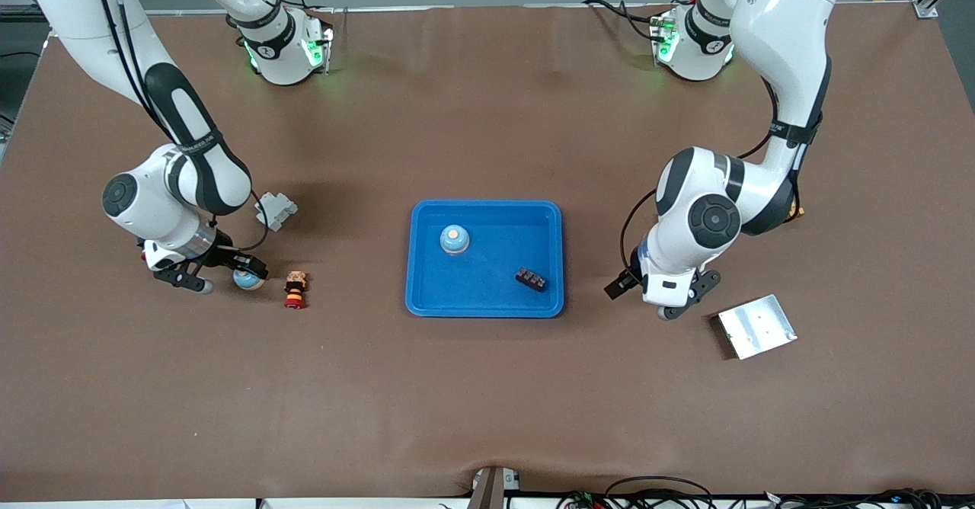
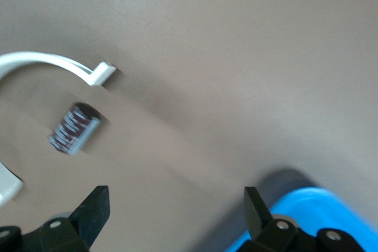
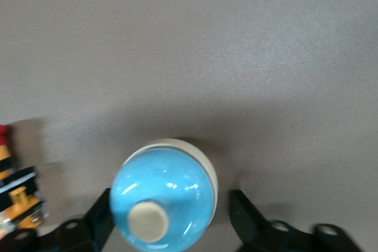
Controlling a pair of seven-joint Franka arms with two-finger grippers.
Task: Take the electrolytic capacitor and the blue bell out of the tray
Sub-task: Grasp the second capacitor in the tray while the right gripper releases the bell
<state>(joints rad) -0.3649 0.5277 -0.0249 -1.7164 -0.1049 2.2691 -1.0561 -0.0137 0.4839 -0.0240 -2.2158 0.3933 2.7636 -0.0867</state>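
1. Blue tray (image 1: 426,265) at mid-table holds one bell (image 1: 454,239) and a dark block (image 1: 531,279).
2. Right gripper (image 3: 171,219) stands spread around a second bell (image 3: 162,196) on the table, partly hidden in the front view.
3. Left gripper (image 2: 177,210) hangs spread beside the tray; a blurred capacitor (image 2: 74,128) lies near it.

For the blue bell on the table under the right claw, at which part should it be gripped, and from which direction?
Grip the bell across its round dome, low near the pale base rim, coming straight down from above. It stands upright on the table with its button on top, and the right claw already sits open astride it, one finger each side. The dome looks smooth and may slip if pinched high.
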